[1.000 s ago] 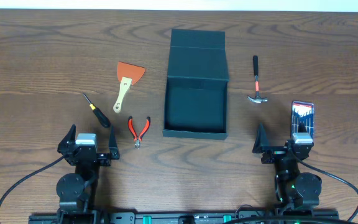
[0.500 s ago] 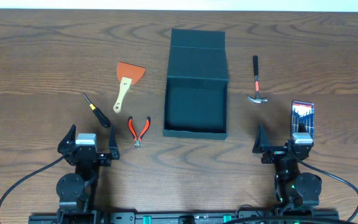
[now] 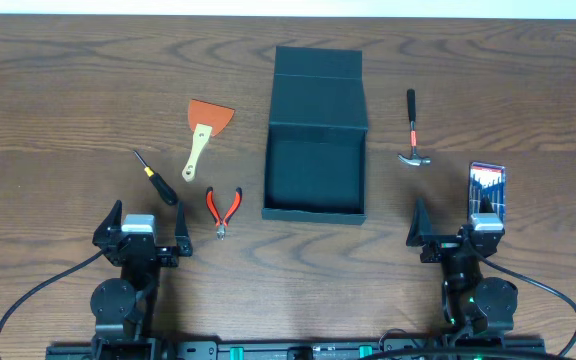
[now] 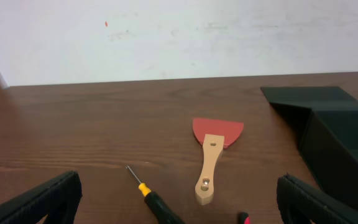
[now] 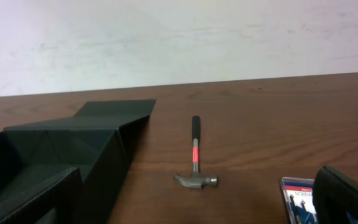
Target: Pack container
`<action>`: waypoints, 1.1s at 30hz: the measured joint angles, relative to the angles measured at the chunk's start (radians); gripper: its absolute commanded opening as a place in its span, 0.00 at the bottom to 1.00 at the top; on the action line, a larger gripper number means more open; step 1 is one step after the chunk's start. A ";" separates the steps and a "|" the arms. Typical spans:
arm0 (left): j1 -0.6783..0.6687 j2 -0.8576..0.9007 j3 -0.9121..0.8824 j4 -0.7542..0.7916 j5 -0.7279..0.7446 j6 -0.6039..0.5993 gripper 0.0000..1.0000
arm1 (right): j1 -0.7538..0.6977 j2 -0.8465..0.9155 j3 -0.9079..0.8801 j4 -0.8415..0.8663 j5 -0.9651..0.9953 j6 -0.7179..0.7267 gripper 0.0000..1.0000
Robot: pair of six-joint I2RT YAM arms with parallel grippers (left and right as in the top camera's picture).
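The container [image 3: 315, 205], a dark teal-green box with its flap lid open toward the far side, stands at the table's middle and looks empty inside. It shows at the right of the left wrist view [image 4: 337, 134] and at the left of the right wrist view [image 5: 61, 155]. My left gripper [image 3: 140, 228] is open and empty near the front left. My right gripper [image 3: 458, 228] is open and empty near the front right. Both are well short of the box.
Left of the box lie a red scraper with a wooden handle [image 3: 204, 132], a black and yellow screwdriver [image 3: 156, 178] and red pliers [image 3: 223, 209]. Right of it lie a small hammer [image 3: 412, 130] and a packaged screwdriver set [image 3: 487, 190].
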 measured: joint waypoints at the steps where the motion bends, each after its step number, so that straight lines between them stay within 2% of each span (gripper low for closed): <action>1: 0.000 0.000 0.000 0.000 0.000 0.000 0.99 | 0.000 0.000 0.000 0.000 0.000 0.000 0.99; 29: 0.000 0.000 0.000 0.000 0.000 0.000 0.99 | 0.000 0.000 0.000 0.024 -0.008 0.025 0.99; 33: 0.000 0.000 0.000 0.000 0.000 0.000 0.99 | 0.000 0.003 0.016 -0.037 -0.025 0.039 0.99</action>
